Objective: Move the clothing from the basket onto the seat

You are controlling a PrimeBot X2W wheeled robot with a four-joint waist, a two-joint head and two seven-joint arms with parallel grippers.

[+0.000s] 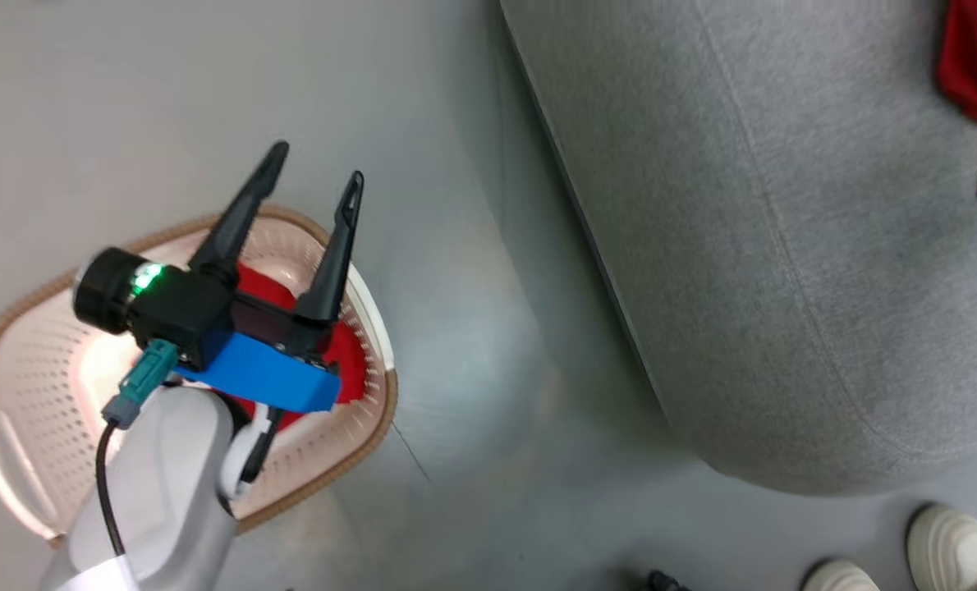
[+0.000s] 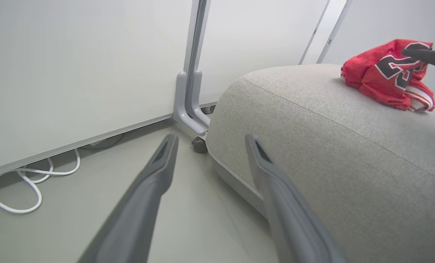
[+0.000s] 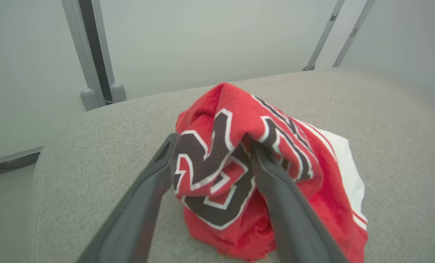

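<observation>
Grey seat [image 3: 93, 146], jersey [image 3: 210, 164] heaped, peak upward

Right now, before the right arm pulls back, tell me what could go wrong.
The jersey bunches between the open fingers of the right gripper on the seat; pulling back could drag it along. A red garment lies in the basket under the left gripper; a low grab might catch the basket wall. A person's shoes stand near the seat; driving could meet them.
</observation>
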